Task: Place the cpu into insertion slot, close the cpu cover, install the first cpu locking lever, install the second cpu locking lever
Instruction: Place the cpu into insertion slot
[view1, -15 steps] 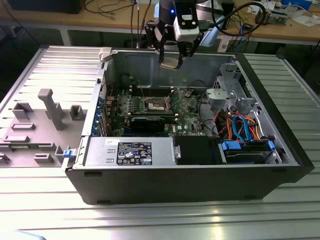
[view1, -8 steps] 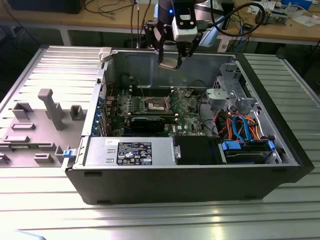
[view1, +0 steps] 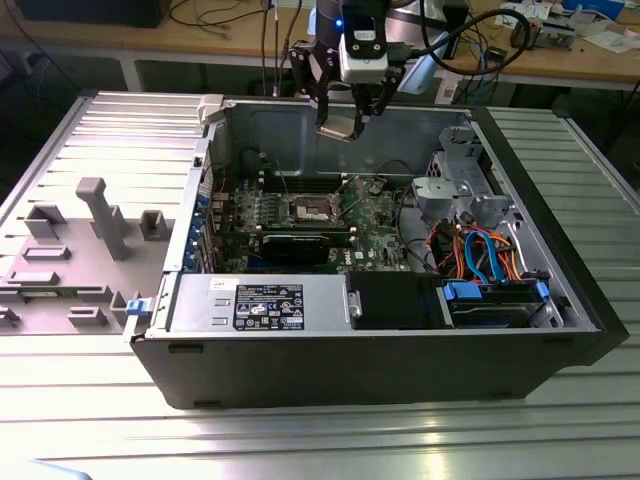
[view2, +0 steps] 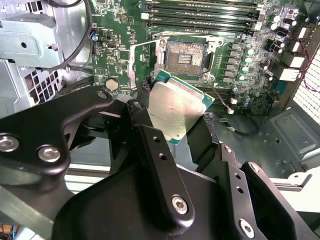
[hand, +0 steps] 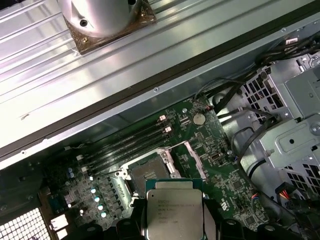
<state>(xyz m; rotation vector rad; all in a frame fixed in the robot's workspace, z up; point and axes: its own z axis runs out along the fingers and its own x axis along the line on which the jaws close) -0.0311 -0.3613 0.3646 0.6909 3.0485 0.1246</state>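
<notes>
My gripper (view1: 338, 120) hangs above the open computer case, shut on the cpu (view1: 337, 131), a small square chip with a dull silver top. In the second wrist view the cpu (view2: 175, 107) (hand: 174, 210) sits tilted between the black fingers (view2: 150, 135), well above the motherboard. The insertion slot (view1: 312, 208) (view2: 184, 56) (hand: 147, 176) lies uncovered on the green board below, dark in the centre with a metal rim. The cpu cover (view2: 145, 62) (hand: 194, 159), a thin silvery frame, stands swung open beside the slot.
Long memory slots (view2: 200, 15) run just beyond the socket. A black graphics card (view1: 295, 243) lies on its near side. A power supply (view1: 260, 303), drive cage (view1: 465, 170) and coloured cables (view1: 490, 255) crowd the case. A grey fixture tray (view1: 90, 235) stands at the exterior view's left.
</notes>
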